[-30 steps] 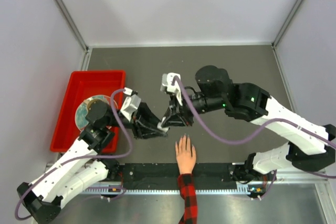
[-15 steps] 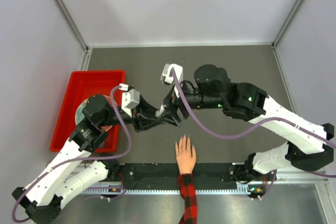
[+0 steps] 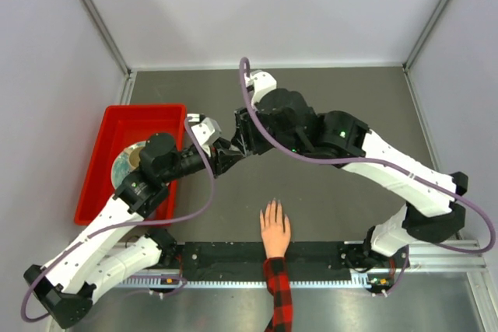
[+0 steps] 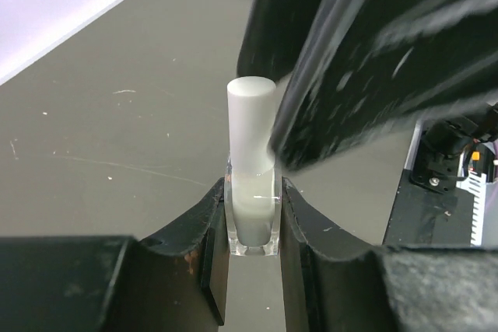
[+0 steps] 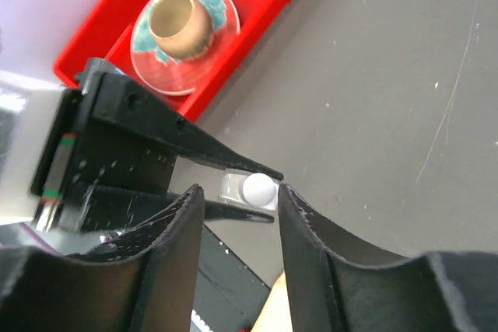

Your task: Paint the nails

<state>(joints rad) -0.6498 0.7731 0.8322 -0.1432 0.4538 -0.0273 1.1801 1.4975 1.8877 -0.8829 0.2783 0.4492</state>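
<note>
A light-skinned hand (image 3: 275,231) with a red-and-black plaid sleeve lies flat at the near table edge, fingers pointing away. Its nails (image 3: 272,206) are too small to make out. My left gripper (image 4: 253,192) is shut on a small clear glass bottle (image 4: 254,219) with a white cap (image 4: 251,126), held upright above the table. In the top view the left gripper (image 3: 228,158) is beyond the hand and slightly to its left. My right gripper (image 5: 240,192) is open above the cap (image 5: 259,188), a finger on either side, not touching. The right gripper (image 3: 242,142) meets the left.
A red tray (image 3: 99,162) stands at the left with a tan cup (image 5: 178,21) on a red-and-teal saucer (image 5: 207,52) in it. A black rail (image 3: 226,256) runs along the near edge. The right arm (image 3: 342,141) spans the table's middle.
Both grippers moved away from the hand toward the far side, the left one carrying the bottle. The right arm swung over so that its gripper points down at the cap.
</note>
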